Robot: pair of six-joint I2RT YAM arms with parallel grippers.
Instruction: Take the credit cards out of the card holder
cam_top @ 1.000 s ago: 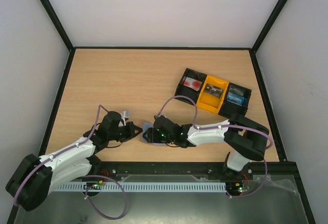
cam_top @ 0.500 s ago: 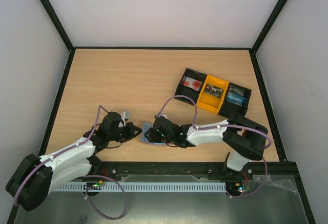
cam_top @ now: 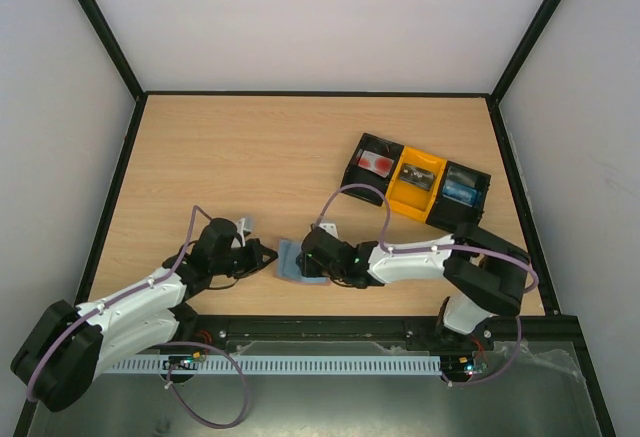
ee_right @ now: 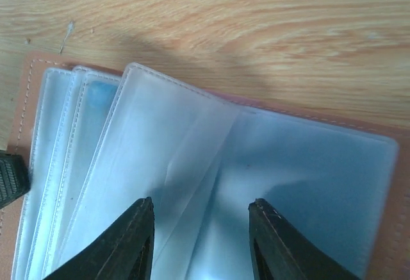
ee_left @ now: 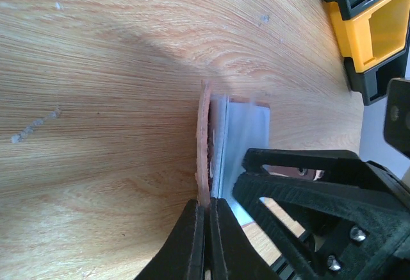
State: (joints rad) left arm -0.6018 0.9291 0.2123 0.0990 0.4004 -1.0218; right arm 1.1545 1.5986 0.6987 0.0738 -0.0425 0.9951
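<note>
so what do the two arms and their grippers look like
Both the left arm and right arm have white links, black joints and a looping purple cable. The left gripper and right gripper are black, with slim tapering fingers.

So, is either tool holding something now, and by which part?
The left tool pinches the card holder by its brown edge. The right tool holds nothing yet: it stands open over the clear sleeves.
</note>
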